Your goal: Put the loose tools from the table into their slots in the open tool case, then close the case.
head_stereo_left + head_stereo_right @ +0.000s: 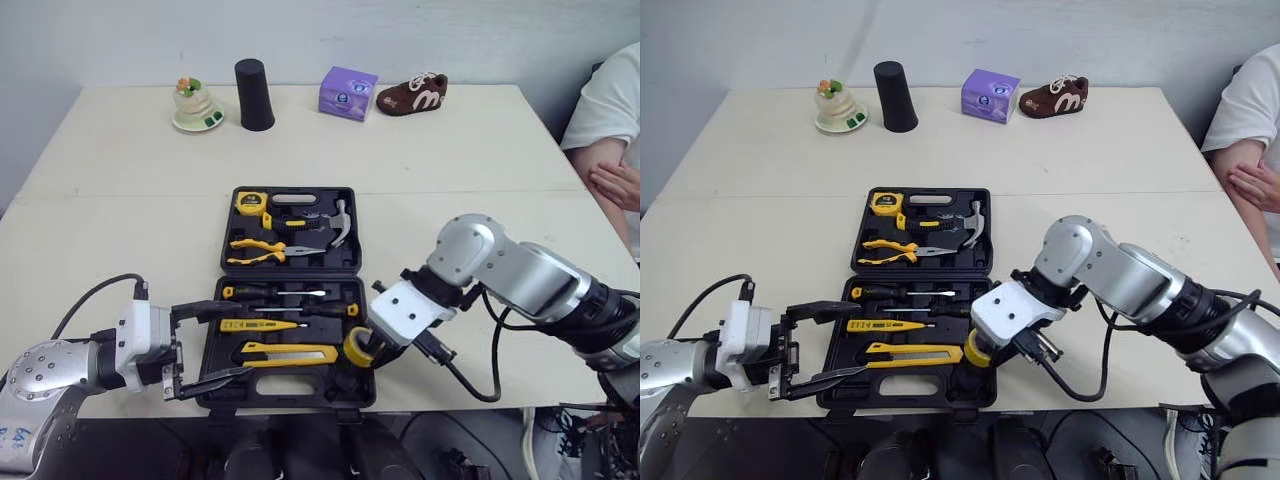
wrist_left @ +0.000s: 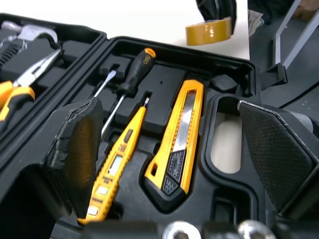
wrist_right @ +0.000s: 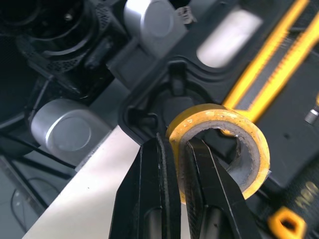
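Yellow tape roll [image 3: 219, 113], pinched through its wall by the right gripper [image 3: 174, 149] with 1 finger inside the ring and 1 outside, hangs over the near right corner of the tool case [image 1: 290, 397]. It should be lowered level into the round recess [image 3: 169, 102] beneath before release. The left gripper [image 1: 243, 340] stands open at the case's near left edge.

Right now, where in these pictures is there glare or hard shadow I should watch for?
Left eye view: even, soft light; the black cup throws only a faint shadow on the table. Left wrist view: the table behind the tape roll is washed out white, and the utility knife blade glints. Right wrist view: the case handle opening glares white beyond the right tool.
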Available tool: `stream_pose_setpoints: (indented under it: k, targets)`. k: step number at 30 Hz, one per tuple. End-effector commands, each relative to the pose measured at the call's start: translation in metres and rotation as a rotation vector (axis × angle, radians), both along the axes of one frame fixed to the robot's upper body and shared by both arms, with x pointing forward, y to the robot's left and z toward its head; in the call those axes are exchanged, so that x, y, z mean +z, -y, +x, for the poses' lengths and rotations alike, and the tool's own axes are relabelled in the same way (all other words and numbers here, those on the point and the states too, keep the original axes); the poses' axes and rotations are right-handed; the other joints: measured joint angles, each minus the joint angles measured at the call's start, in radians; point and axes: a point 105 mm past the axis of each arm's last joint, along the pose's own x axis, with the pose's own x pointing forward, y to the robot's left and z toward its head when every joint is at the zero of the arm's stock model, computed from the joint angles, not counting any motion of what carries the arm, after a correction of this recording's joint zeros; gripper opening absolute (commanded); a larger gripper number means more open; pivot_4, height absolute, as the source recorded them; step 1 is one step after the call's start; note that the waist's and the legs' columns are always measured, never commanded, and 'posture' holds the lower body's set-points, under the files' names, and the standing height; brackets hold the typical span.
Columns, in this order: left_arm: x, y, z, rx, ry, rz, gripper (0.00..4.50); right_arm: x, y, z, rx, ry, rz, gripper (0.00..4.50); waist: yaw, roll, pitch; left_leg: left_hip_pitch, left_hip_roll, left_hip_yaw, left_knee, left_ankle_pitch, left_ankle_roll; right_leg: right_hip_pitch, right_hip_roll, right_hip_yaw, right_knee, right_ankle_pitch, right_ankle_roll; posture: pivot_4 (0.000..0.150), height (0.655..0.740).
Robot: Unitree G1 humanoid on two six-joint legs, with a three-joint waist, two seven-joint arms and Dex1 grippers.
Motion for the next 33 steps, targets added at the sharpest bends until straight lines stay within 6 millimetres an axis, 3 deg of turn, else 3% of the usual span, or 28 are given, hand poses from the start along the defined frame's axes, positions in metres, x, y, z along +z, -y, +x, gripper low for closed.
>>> stream_pose_setpoints:
  k: [1, 17, 24, 33]
  targets:
    - [0.0, -0.002, -0.002, -0.007, 0.001, 0.01, 4.5, -0.003, -0.01, -0.009, 0.088, -0.039, -0.041, 0.07, -0.005, 0.0, 0.0, 0.0, 0.0, 0.0, 0.0, 0.0, 0.0, 0.0, 0.0, 0.0, 0.0, 0.0, 0.0, 0.15, 0.74]
    - [-0.005, -0.003, -0.015, 0.063, -0.024, 0.007, 4.5, -0.019, -0.012, -0.022, 0.191, -0.104, -0.145, 0.07, -0.007, 0.0, 0.0, 0.0, 0.0, 0.0, 0.0, 0.0, 0.001, 0.0, -0.001, 0.0, 0.0, 0.0, 0.0, 0.15, 0.74]
    - [-0.006, -0.002, -0.018, 0.087, -0.027, 0.013, 4.5, -0.024, -0.02, -0.014, 0.198, -0.069, -0.134, 0.07, -0.006, -0.002, -0.001, 0.0, 0.0, -0.001, 0.001, 0.0, 0.001, 0.001, -0.001, -0.001, 0.0, 0.0, 0.0, 0.15, 0.74]
    - [-0.008, -0.003, -0.015, 0.094, -0.027, 0.019, 4.5, -0.028, -0.013, -0.001, 0.172, -0.003, -0.189, 0.07, -0.005, -0.002, -0.001, 0.0, 0.0, -0.001, 0.001, 0.0, 0.001, 0.001, -0.001, -0.002, 0.0, 0.0, -0.001, 0.15, 0.74]
